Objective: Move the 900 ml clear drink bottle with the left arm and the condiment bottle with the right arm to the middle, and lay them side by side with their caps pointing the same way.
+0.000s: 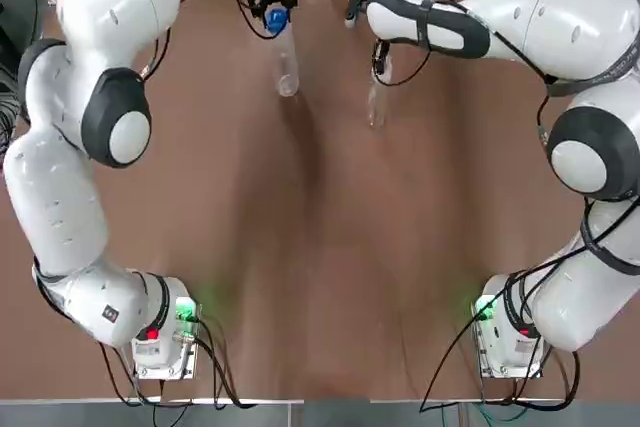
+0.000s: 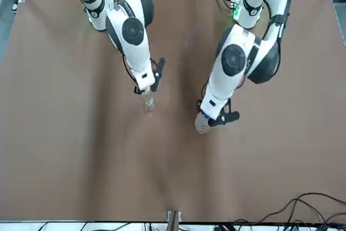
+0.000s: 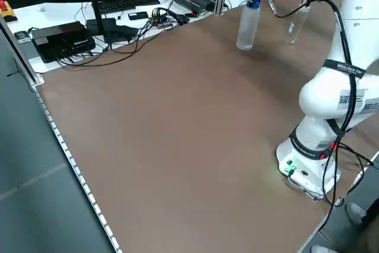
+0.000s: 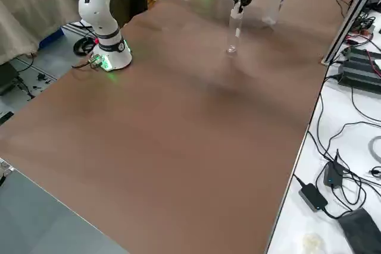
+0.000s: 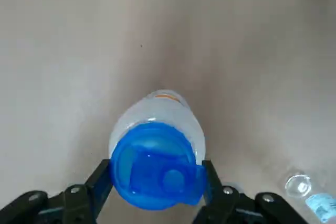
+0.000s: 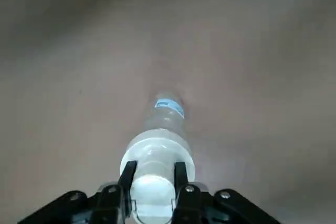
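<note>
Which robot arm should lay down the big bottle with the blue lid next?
Left. The left gripper is shut on the top of the blue-capped drink bottle, holding it upright. The right gripper is busy, shut on the condiment bottle.

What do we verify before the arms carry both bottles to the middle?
1. Left gripper fingers shut on the drink bottle at its blue cap: ok.
2. Right gripper fingers shut on the condiment bottle at its white cap: ok.
3. Bottles apart, not touching: ok.
4. Both upright, caps up: ok.
5. Bases clear of the table: cannot tell.
6. Nothing else lying in the middle of the table: ok.
</note>
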You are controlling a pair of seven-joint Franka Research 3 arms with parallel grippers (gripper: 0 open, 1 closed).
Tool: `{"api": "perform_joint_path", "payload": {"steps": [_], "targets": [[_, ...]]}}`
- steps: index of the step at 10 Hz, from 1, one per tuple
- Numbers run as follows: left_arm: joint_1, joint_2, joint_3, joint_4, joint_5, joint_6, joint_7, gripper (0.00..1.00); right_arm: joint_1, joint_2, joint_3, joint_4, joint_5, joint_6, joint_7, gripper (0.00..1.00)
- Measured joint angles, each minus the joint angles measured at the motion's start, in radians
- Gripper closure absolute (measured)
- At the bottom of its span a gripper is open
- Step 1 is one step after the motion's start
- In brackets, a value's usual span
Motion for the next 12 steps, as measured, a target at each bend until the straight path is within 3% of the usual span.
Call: {"api": "perform_joint_path", "payload": {"steps": [3,12], "targets": [[-0.029,0.007,0.002,0.001,0.015,0.000,-0.124,0.27,-0.017,0.000,-0.003,0.001,0.012,0.002,0.240,0.66],[-0.040,0.031,0.005,0.002,0.017,0.000,-0.129,0.24,-0.019,0.000,-0.004,0.001,0.082,0.045,0.705,0.66]]}}
